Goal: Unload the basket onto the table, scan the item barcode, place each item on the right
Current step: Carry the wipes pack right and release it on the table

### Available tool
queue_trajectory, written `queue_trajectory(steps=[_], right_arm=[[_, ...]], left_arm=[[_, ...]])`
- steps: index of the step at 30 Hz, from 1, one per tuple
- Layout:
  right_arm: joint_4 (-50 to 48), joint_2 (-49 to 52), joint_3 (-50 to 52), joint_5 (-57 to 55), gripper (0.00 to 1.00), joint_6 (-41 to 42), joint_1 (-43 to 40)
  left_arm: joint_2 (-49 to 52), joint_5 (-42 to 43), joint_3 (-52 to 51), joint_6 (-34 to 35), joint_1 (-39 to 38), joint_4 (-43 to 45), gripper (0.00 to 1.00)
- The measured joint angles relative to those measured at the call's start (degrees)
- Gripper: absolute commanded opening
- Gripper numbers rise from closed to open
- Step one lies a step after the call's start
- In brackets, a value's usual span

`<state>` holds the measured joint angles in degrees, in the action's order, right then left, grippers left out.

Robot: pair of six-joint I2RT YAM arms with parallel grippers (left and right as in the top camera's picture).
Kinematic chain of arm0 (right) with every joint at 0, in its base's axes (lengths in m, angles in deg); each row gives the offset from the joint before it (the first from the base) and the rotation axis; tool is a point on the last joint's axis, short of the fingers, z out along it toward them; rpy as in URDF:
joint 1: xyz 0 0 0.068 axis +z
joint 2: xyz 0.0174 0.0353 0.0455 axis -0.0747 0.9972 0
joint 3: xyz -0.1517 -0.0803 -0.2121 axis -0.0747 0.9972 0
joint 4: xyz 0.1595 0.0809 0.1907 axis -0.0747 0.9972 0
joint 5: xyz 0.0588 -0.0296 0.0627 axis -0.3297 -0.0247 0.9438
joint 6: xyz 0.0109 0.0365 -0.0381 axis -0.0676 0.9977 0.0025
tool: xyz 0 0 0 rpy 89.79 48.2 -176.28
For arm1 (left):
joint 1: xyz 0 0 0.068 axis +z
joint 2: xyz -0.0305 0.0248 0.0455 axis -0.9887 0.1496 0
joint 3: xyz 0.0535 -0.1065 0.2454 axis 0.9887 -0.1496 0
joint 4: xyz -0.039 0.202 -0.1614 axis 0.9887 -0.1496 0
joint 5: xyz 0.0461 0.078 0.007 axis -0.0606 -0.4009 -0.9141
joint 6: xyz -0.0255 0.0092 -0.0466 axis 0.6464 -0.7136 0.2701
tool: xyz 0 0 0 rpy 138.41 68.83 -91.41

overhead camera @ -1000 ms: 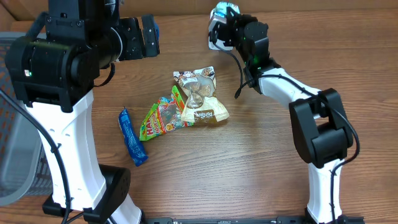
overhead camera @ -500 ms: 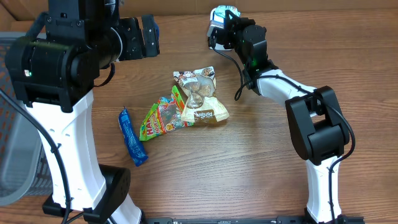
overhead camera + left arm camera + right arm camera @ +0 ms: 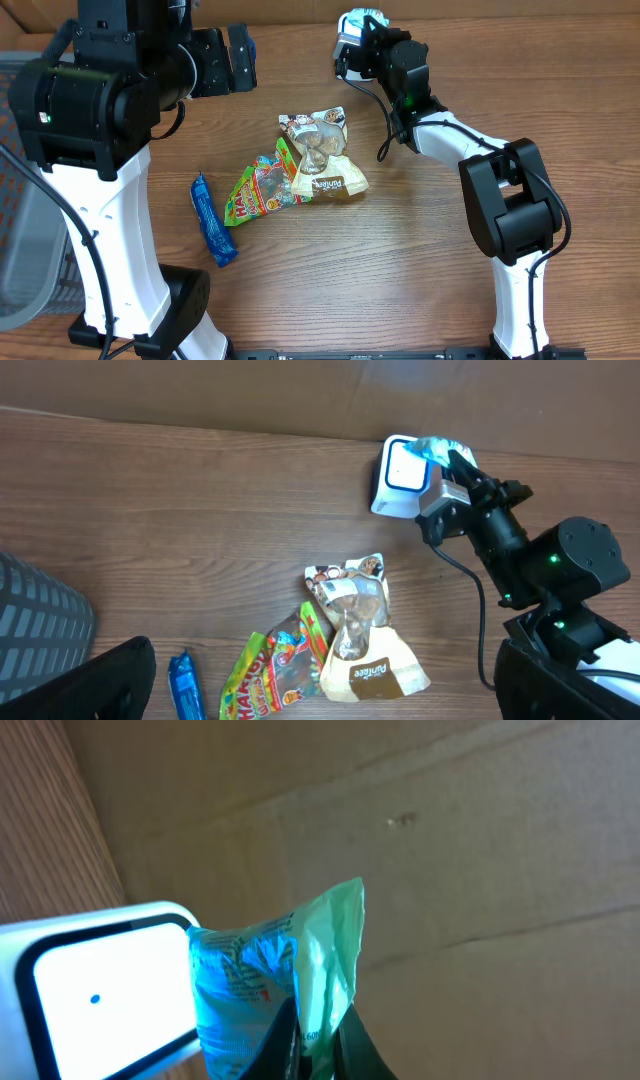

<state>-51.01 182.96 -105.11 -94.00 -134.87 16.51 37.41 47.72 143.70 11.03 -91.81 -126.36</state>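
At the surface's (image 3: pixel 400 260) 12 o'clock edge the right tool (image 3: pixel 312 1045) is clamped on the teal packet (image 3: pixel 270 980), long axis rising out of the jaws, scanner (image 3: pixel 90 990) just beside at its 9 o'clock in wrist view; left tool (image 3: pixel 240 58) wide, empty, well apart.

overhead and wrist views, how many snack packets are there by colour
blue stick packet: 1
green and red gummy bag: 1
beige cookie bag: 1
teal packet, held in the right gripper: 1
total: 4
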Motion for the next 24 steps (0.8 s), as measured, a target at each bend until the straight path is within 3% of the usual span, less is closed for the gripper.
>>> queue_trajectory(steps=[9,17,24], right_arm=[[2.19,-0.09,-0.04,-3.32,0.04,-1.36,2.49],[26.80,-7.65,-0.04,-3.91,0.04,1.44,6.03],[48.70,-25.86,-0.07,4.39,0.04,15.72,7.32]], left_arm=[[0.00,0.00,0.00,0.00,0.00,0.00,1.00],[0.00,0.00,0.00,0.00,0.00,-0.11,1.00],[0.00,0.00,0.00,0.00,0.00,-0.13,1.00]])
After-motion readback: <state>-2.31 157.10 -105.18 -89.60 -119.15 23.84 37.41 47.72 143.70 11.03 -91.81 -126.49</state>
